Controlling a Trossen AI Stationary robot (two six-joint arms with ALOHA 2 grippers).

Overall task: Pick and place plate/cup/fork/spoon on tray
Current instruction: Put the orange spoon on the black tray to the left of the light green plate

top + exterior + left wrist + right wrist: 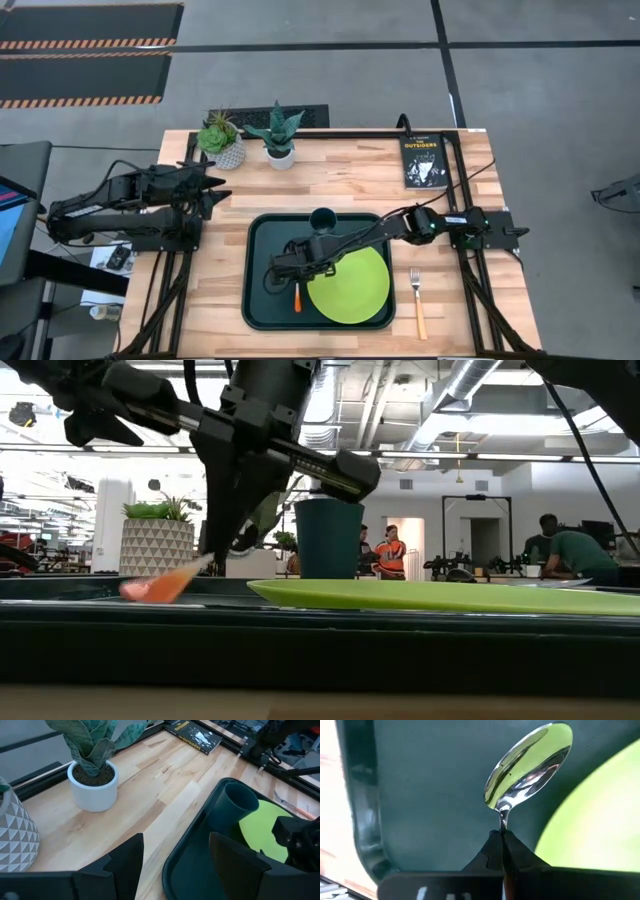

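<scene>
One item, the spoon (530,762), is clenched between the right gripper (502,845) fingers above the tray (262,300) (placing step), so lowering and release are called for.

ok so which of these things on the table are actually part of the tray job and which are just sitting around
Job:
tray
plate, on the tray
cup, on the tray
spoon, held by the right gripper over the tray
fork, on the table beside the tray

Lying about:
book
two potted plants
</scene>
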